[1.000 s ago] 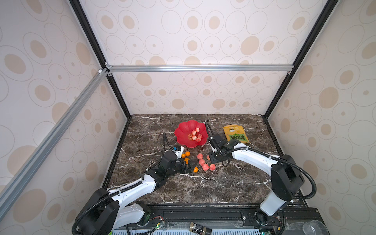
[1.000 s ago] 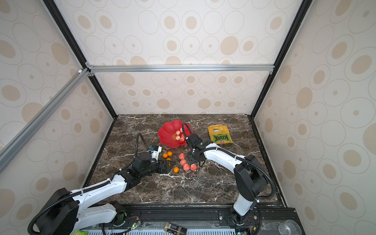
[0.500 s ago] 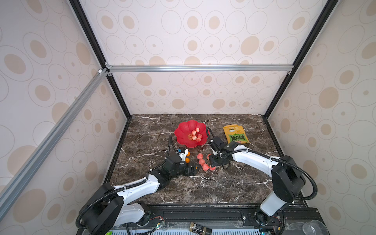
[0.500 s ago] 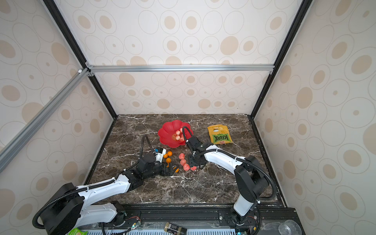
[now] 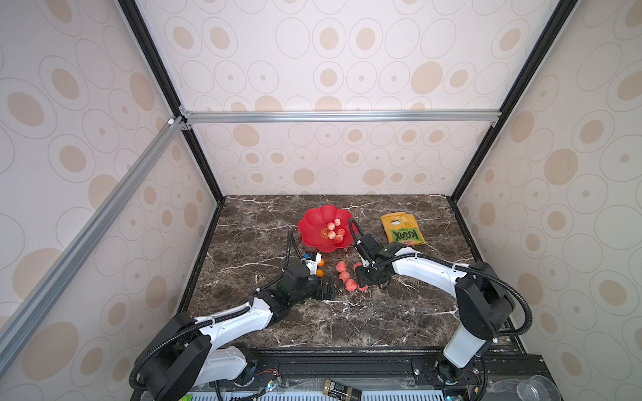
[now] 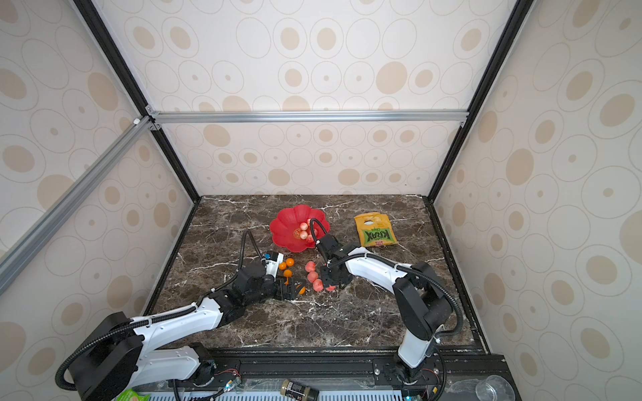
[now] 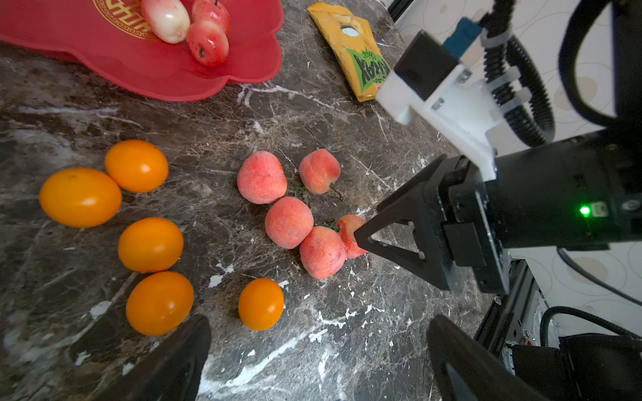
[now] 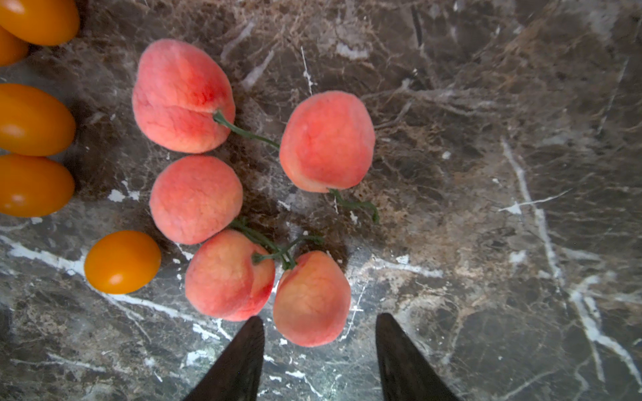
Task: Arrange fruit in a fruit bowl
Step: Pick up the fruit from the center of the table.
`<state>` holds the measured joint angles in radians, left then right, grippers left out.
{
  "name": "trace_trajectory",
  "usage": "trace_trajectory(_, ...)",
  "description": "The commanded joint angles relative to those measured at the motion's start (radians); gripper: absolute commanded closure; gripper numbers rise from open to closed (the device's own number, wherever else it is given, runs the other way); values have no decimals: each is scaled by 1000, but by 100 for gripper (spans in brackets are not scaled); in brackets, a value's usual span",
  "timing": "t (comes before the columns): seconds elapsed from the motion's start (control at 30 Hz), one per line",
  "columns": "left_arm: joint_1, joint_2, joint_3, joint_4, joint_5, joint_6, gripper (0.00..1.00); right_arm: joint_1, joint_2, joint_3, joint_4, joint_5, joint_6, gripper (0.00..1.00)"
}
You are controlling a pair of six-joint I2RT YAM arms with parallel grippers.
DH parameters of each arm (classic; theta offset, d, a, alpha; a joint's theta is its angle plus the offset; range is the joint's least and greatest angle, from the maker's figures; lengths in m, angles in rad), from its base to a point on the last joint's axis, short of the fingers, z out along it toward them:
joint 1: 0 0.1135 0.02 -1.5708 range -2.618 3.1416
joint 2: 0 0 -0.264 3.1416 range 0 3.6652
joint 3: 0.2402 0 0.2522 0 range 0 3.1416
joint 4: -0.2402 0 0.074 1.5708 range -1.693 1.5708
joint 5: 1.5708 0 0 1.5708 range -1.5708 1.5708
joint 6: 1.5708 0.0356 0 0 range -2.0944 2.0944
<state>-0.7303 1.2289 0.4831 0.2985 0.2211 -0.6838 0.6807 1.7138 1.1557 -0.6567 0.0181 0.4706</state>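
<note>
- Several small apples lie inside the fruit bowl (image 5: 309, 222) in both top views. The loose fruit sits on the marble table (image 5: 399, 312) on the bowl's near side, toward the arm bases.
- In those same views the right gripper (image 5: 363, 282) is down over the end peach (image 6: 330, 288), the one at the end of the loose cluster away from the bowl. The left gripper (image 6: 291, 290) lies low, farther from the bowl than most of the orange fruit (image 6: 290, 262).
- In the left wrist view the left gripper (image 7: 319, 323) has its fingers spread wide with nothing between them. One small orange fruit (image 7: 260, 303) sits just ahead of them, on the side toward the bowl (image 7: 139, 76).
- That view also shows the right gripper (image 7: 368, 222) with its tips at the end peach (image 7: 347, 227), which touches its neighbour.
- In the right wrist view the right gripper (image 8: 319, 317) is released. One finger stands on each side of the end peach (image 8: 312, 298), and a strip of table shows on both sides.
- The end peach lies straight ahead of the fingertips, and its stem end points away from them into the cluster.
- Its stem-to-base axis runs roughly along the fingers, so the jaws would close across its narrower width.
- Its green stem (image 8: 278, 251) crosses the neighbour's stem, so lifting it may drag that peach along.
- The right arm is plainly the nearer one for this peach, and the left arm is nearer the orange fruit.
</note>
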Motion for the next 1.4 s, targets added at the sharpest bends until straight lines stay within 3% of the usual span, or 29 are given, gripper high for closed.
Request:
trace_trajectory(0.0, -9, 0, 24, 14, -13, 8, 2, 5, 21, 18, -8, 0, 19, 45)
trace_trajectory(1.37, -8, -24, 21, 2, -38, 3, 2, 19, 112, 26, -2, 1, 28, 48)
